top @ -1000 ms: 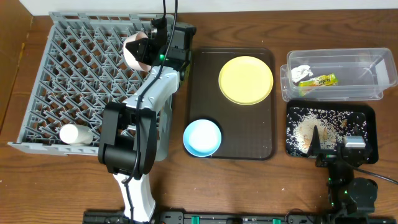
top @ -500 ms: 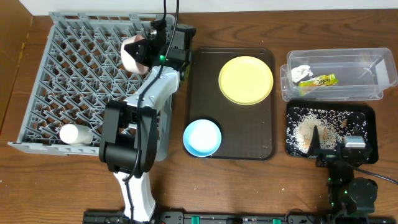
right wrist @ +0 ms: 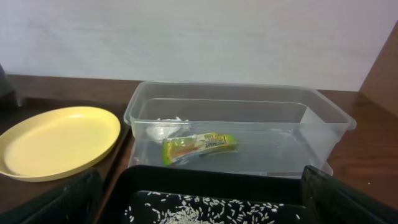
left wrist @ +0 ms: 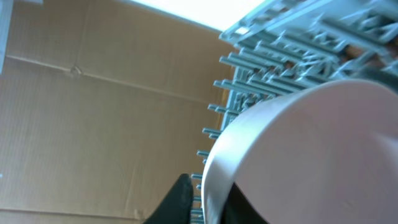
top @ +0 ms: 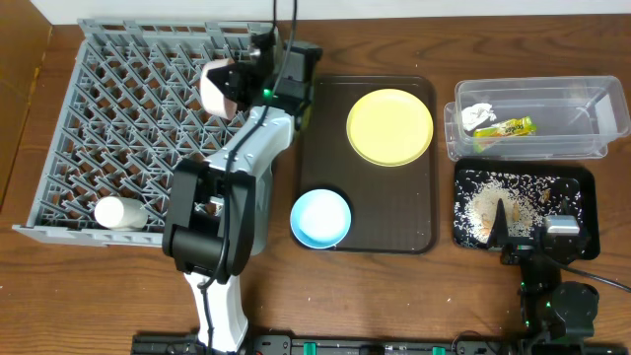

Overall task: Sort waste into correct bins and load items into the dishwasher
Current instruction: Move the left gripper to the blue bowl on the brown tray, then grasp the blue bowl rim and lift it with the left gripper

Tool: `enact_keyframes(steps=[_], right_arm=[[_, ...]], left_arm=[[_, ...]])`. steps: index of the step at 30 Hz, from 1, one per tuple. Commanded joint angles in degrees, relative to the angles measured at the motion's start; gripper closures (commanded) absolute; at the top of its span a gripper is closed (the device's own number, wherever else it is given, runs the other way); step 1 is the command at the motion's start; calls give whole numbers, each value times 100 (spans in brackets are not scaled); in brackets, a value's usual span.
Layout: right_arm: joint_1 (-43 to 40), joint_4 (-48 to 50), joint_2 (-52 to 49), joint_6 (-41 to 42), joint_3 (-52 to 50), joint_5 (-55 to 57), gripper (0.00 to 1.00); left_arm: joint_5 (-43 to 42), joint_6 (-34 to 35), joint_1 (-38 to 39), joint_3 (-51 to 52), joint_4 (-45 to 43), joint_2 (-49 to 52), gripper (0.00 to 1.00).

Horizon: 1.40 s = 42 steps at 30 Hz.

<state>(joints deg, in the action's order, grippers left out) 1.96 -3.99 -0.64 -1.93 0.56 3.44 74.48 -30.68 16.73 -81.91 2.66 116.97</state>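
Wooden table from above: at upper centre the left gripper is letting go of the rim of the white bowl, which is tipped on its side at the grey dish rack's far right corner. At lower right, the right gripper, fingers apart, sits at the black tray of rice.

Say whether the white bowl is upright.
Tipped: the white bowl lies on its side in the dish rack as the left end effector lets go.
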Motion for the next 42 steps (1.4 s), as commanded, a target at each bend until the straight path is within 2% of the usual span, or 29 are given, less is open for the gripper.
enact_keyframes(steps=[1, 7, 11, 12, 19, 24, 28, 31, 36, 40, 42], right_arm=[[-81, 2, 22, 59, -24, -7, 1], [-81, 2, 22, 59, -24, -7, 1], [-81, 2, 22, 59, -24, -7, 1], [-81, 2, 22, 59, -24, -7, 1], [-81, 2, 22, 59, -24, -7, 1], [-81, 2, 22, 59, -24, -4, 1], [-81, 2, 22, 59, -24, -7, 1], [-81, 2, 22, 59, -24, -7, 1], [-81, 2, 22, 61, -24, -7, 1], [-81, 2, 22, 59, -24, -7, 1], [-81, 2, 22, 61, -24, -7, 1]], left_arm=[[-94, -11, 173, 37, 11, 114, 75], [205, 535, 234, 37, 35, 92, 67], [118, 922, 345, 37, 323, -72, 62], [-319, 1169, 472, 37, 688, -190, 58], [-2745, 2887, 813, 37, 2380, -667, 51], [-3816, 3418, 997, 35, 3082, -1342, 43], [-6467, 3897, 994, 37, 3703, -2107, 41], [-7906, 4249, 876, 37, 4096, -2277, 41], [-8133, 5025, 841, 166, 5302, -2256, 49], [-8070, 5099, 839, 640, 5447, -2253, 49], [-7737, 5250, 831, 1027, 5375, -2251, 49]])
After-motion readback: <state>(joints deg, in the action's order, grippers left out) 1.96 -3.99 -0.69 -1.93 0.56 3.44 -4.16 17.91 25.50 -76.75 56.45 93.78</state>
